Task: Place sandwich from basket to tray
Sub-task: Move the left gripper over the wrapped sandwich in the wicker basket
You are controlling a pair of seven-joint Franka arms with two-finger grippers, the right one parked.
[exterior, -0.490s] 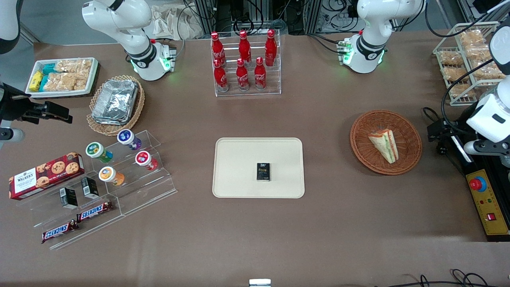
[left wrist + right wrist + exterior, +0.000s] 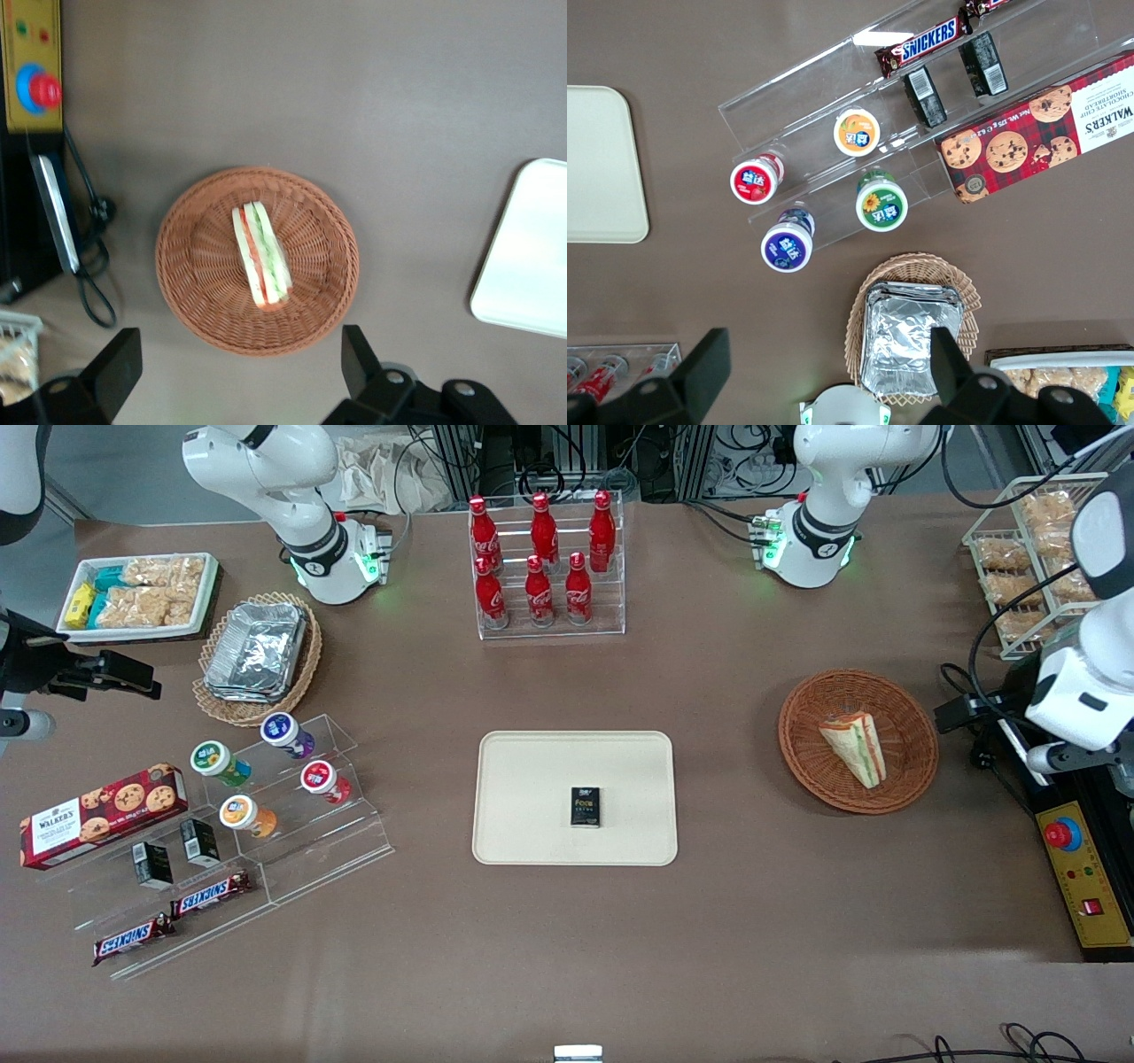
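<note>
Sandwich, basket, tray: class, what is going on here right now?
The left arm is set to move the sandwich from the basket to the tray. The sandwich lies in the basket, untouched. The claw is open, up in the air over the table beside the basket, holding nothing. The tray sits mid-table, toward the parked arm's end from the basket, with only a small black box on it.
</note>
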